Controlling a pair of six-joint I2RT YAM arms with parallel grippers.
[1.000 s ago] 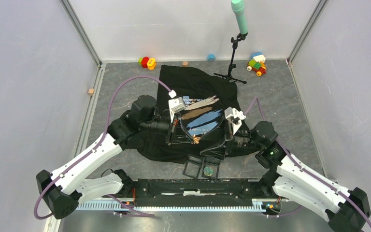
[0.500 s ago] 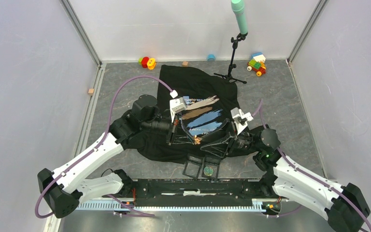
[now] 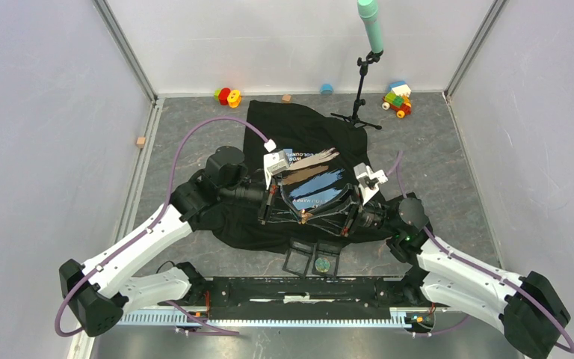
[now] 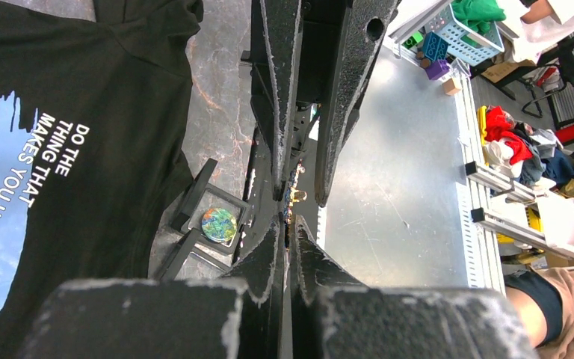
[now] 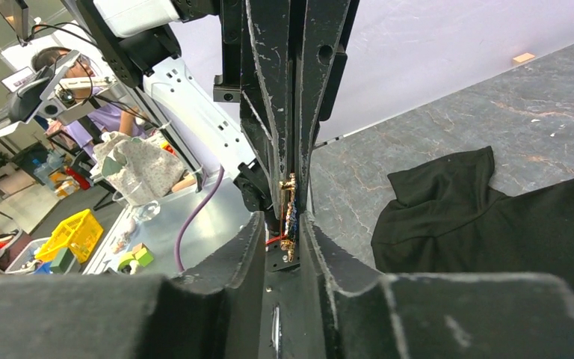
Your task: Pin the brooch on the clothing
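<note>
- Left end effector (image 3: 296, 215), in the top view, meets the right end effector (image 3: 309, 217) tip to tip over the chest print of the black T-shirt (image 3: 269, 127). The shirt lies spread on the grey counter (image 3: 456, 149). A small gold brooch (image 3: 302, 218) sits between the two tips. Just beside the shirt's near hem lies an open black box (image 3: 299, 260) holding a round blue-green badge (image 3: 322, 263).
- From the left wrist, the left end effector (image 4: 288, 226) has its fingers pinched together on the near end of the brooch (image 4: 293, 198). The right end effector (image 4: 300, 199) comes in from above, its fingers slightly apart with a tip on either side of the brooch. The T-shirt (image 4: 82, 90) lies at the left, with the badge (image 4: 218, 224) near it.
- From the right wrist, the right end effector (image 5: 282, 218) stands narrowly apart, with the brooch (image 5: 289, 213) in the gap and space showing beside it. The T-shirt (image 5: 493, 217) lies to the right.
</note>
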